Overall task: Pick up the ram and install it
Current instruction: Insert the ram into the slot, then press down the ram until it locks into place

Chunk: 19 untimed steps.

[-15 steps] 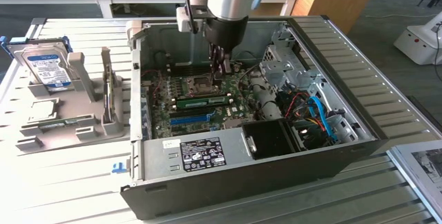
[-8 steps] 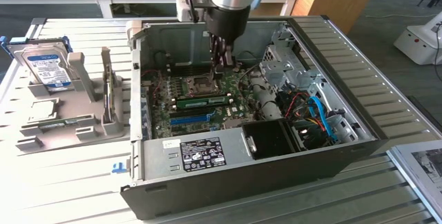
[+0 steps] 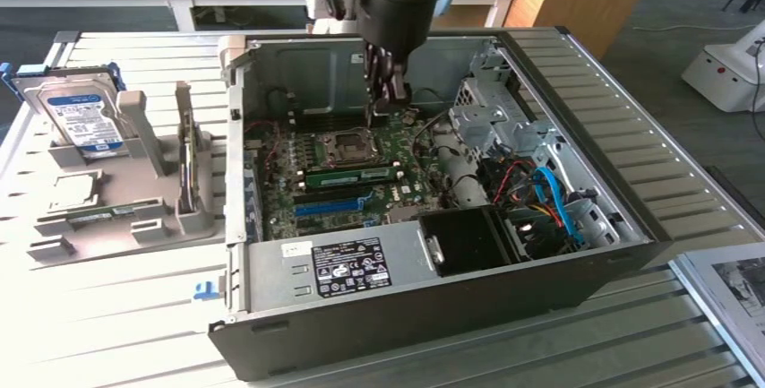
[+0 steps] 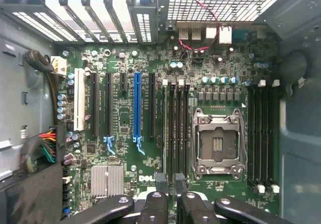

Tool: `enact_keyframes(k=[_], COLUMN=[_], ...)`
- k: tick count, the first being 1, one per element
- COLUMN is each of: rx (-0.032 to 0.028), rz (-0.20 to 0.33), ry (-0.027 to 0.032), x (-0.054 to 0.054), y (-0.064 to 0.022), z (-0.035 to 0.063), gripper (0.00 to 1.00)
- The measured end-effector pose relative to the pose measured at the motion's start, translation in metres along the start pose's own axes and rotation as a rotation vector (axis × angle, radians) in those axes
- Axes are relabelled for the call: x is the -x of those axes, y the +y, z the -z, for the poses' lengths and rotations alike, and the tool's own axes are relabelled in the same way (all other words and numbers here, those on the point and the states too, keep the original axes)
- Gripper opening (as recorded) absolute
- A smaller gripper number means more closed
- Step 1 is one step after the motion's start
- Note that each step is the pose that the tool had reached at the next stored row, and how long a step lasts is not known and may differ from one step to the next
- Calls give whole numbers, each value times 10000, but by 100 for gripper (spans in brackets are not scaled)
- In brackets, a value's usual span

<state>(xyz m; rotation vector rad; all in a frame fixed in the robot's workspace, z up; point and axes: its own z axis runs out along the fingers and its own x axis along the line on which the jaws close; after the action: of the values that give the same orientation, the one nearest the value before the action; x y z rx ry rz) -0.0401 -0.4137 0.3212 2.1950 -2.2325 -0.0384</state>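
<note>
A ram (image 3: 349,175), a long narrow green stick, stands on edge in a slot of the motherboard (image 3: 313,213) beside the CPU socket (image 3: 348,145). The wrist view shows the ram (image 4: 164,128) edge-on as a thin line next to the black slots. My gripper (image 3: 389,106) hangs inside the open computer case, above the far end of the board and a little beyond the socket. In the wrist view the gripper (image 4: 171,184) has its two dark fingers slightly apart with nothing between them, over the ends of the memory slots.
The case walls (image 3: 597,164) surround the board, with a drive cage and blue and red cables (image 3: 550,200) at the exterior view's right. A long blue slot (image 4: 137,106) runs beside the black slots. A grey fixture (image 3: 120,218) with a hard drive (image 3: 84,119) stands at the exterior view's left.
</note>
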Motion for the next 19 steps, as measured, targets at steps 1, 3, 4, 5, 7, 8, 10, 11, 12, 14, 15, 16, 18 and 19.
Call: enact_keyframes(k=[1,3,4,5,7,8,10,11,12,14,15,16,18,19], rx=[0,0,0,0,0,-1,1,0,0,0,0,0,0,0], rz=[0,0,0,0,0,0,0,0,0,-1,0,0,0,0], ry=[2,5,6,5,7,5,7,6,7,7,6,6,6,6], x=[0,0,1,1,1,1,1,1,1,1,1,1,1,1], y=[0,2,2,2,3,3,3,3,3,3,3,3,3,3], z=[20,63,83,100,123,122,123,123,123,123,123,123,123,123], gripper=[19,19,19,19,19,19,19,19,19,19,19,19,19,19])
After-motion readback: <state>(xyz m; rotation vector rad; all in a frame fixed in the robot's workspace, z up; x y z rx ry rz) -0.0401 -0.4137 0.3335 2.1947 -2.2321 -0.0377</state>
